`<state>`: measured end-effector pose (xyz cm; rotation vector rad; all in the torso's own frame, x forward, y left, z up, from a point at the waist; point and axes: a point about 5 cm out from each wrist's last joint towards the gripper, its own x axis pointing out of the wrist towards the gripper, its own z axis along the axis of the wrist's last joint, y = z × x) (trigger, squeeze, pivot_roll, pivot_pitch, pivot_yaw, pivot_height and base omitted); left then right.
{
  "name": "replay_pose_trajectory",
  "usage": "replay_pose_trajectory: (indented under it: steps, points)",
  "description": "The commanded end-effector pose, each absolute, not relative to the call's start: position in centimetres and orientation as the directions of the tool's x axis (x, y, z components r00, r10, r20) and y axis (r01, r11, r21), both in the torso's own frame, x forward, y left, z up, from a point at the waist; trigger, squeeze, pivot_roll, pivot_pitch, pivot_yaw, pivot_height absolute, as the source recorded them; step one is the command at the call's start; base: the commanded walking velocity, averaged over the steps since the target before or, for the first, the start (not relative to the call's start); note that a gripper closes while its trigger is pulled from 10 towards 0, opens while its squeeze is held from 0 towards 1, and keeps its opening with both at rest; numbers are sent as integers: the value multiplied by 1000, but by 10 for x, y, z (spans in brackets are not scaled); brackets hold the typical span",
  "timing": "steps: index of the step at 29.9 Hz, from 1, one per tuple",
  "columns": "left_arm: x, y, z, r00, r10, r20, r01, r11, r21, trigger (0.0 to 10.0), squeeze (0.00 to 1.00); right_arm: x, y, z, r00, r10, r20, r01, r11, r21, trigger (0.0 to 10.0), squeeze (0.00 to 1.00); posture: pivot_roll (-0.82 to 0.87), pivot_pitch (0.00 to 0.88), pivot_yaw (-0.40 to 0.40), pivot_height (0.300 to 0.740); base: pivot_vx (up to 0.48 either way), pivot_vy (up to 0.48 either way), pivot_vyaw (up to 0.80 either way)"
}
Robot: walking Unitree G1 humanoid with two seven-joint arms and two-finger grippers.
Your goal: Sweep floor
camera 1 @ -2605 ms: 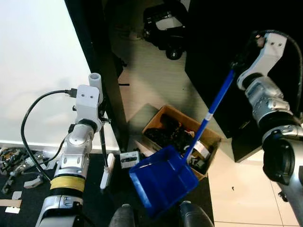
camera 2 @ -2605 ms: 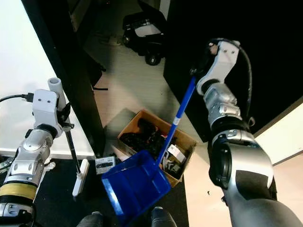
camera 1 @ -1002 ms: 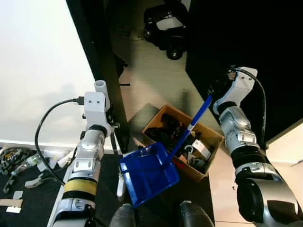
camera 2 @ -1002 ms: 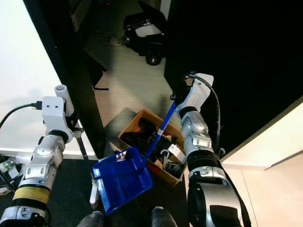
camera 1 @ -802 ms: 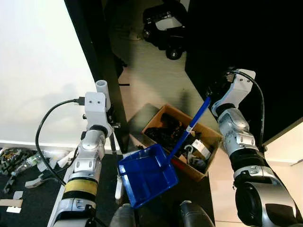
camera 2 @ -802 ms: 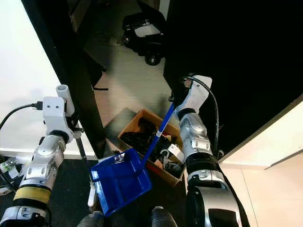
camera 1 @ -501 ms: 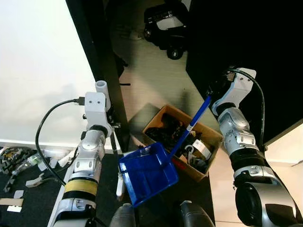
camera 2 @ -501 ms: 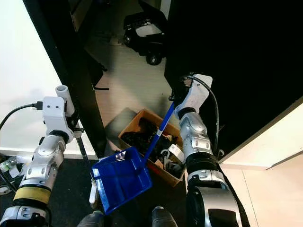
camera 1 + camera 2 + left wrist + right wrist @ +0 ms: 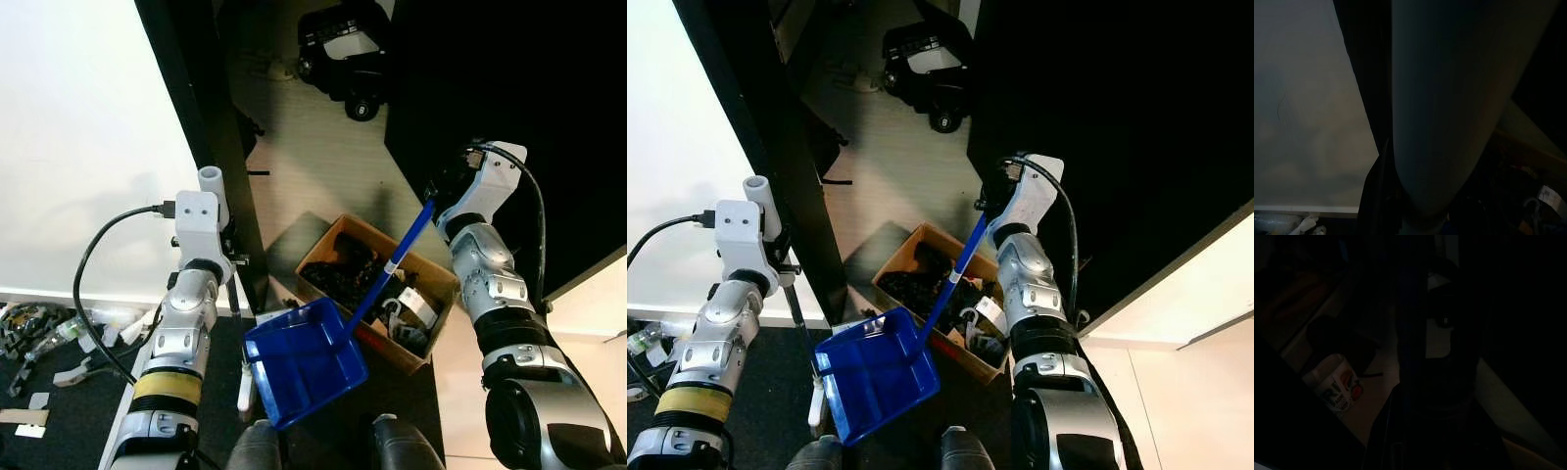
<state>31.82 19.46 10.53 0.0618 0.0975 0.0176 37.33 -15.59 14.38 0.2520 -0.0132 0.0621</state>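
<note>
A blue dustpan [image 9: 306,360] hangs tilted just above the floor in front of my feet, its long blue handle [image 9: 404,245] rising up to the right. My right gripper [image 9: 443,192] is shut on the top of that handle, over a cardboard box [image 9: 343,235] full of dark clutter. My left gripper [image 9: 231,262] is shut on a broom handle: a grey tube end [image 9: 209,180] sticks up above the wrist, a thin dark rod [image 9: 236,323] runs down to a white head [image 9: 244,390] beside the pan's left edge. The left wrist view has the grey handle [image 9: 1449,107] close up.
A tall black panel edge [image 9: 201,117] stands right beside the broom, with a white wall [image 9: 88,147] to its left. Dark furniture [image 9: 509,88] walls off the right. A black wheeled device [image 9: 343,49] sits farther along the pale floor [image 9: 313,166]. Scraps [image 9: 39,338] litter the black mat at left.
Since 2.6 s ago my right arm has come down and inward, carrying the dustpan left toward the broom head. Over the last second both arms have barely moved.
</note>
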Motion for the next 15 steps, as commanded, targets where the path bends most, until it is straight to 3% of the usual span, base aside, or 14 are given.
replay_pose_trajectory:
  steps: [1,15]
  points:
    - [317,189,104,996,4,-84,-1,999,36,10000,0,371,-152,139,997,71,2,-69,963,262,10000,0,9,124,-45,740,-345,0,0]
    - [316,189,103,996,2,-87,1,999,34,10000,0,370,-151,138,997,76,-6,-72,963,261,10000,0,6,126,-42,740,-361,0,0]
